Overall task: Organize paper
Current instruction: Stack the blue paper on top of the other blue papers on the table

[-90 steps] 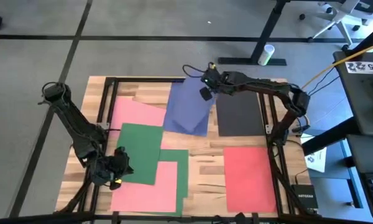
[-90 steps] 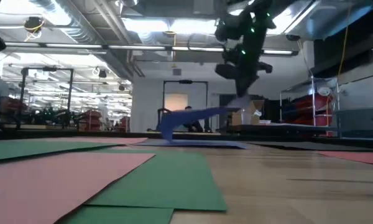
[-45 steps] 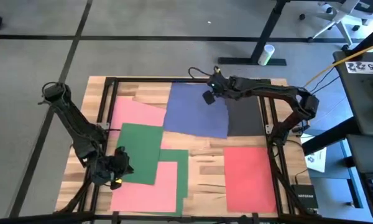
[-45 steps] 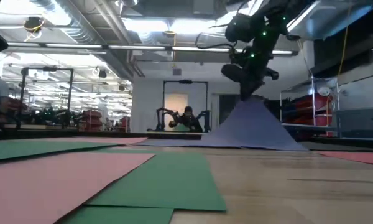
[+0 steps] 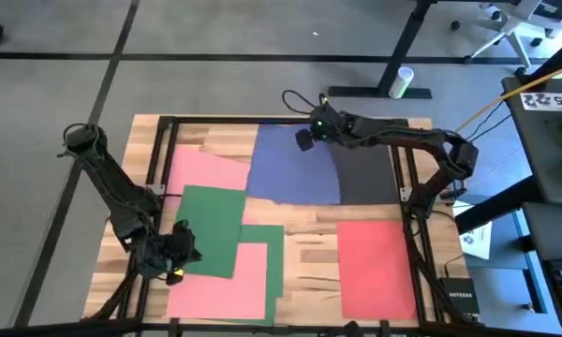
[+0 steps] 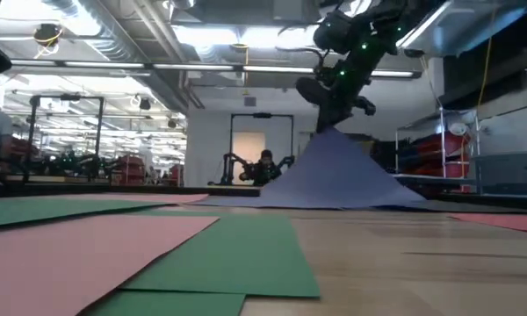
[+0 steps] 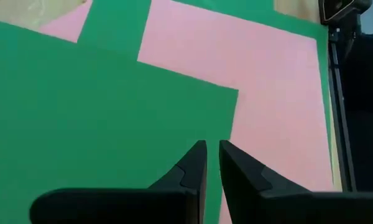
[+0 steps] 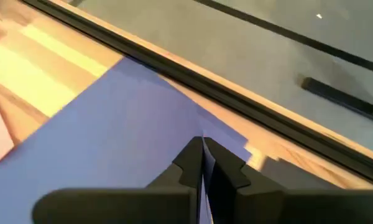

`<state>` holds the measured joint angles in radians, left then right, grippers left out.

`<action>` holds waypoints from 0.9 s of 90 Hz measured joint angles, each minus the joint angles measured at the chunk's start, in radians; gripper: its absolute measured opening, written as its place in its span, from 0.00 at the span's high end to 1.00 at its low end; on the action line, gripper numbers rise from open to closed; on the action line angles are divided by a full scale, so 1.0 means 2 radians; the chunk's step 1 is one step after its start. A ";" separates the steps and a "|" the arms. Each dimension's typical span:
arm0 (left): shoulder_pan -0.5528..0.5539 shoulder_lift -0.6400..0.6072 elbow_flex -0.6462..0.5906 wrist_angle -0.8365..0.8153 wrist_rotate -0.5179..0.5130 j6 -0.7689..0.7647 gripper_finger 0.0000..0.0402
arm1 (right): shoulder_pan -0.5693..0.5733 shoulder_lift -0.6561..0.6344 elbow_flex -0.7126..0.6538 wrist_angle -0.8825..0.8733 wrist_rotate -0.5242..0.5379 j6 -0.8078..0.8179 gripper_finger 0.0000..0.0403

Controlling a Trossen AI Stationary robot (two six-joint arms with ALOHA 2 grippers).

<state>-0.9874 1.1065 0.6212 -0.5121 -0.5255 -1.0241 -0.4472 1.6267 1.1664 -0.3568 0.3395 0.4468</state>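
From above, you see the right gripper (image 5: 306,138) at the table's (image 5: 318,245) far edge, clamped on the blue sheet (image 5: 290,168), which overlaps the black sheet (image 5: 367,174), while the left gripper (image 5: 181,245) rests near the front over a green sheet (image 5: 209,217). At table height, your blue sheet (image 6: 334,175) rises to a peak under the right gripper (image 6: 328,121). Through the wrist cameras, the left fingers (image 7: 193,167) sit nearly together above green and pink paper (image 7: 267,81), and the right fingers (image 8: 189,163) pinch the blue sheet's (image 8: 112,130) fold.

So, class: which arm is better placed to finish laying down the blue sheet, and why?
The right arm. Its gripper already pinches the blue sheet, tented at the table's far edge. The left gripper sits over the green sheet near the front.
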 joint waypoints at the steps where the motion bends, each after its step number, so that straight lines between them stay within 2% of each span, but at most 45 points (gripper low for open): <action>1: 0.000 0.000 0.000 0.000 0.000 0.000 0.93 | 0.002 0.001 0.000 0.004 0.000 0.001 1.00; 19: 0.000 0.002 -0.011 0.021 0.000 -0.001 0.93 | 0.006 0.030 0.000 0.041 0.006 0.047 1.00; 33: 0.000 0.002 -0.017 0.026 0.000 -0.007 0.93 | 0.008 0.046 0.000 0.042 0.044 0.082 1.00; 81: -0.001 0.002 -0.017 0.026 0.000 -0.007 0.93 | 0.003 0.063 0.000 0.063 0.084 0.180 1.00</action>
<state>-0.9886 1.1099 0.5869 -0.4595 -0.5255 -1.0383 -0.4413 1.7528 1.1667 -0.2317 0.5073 0.8060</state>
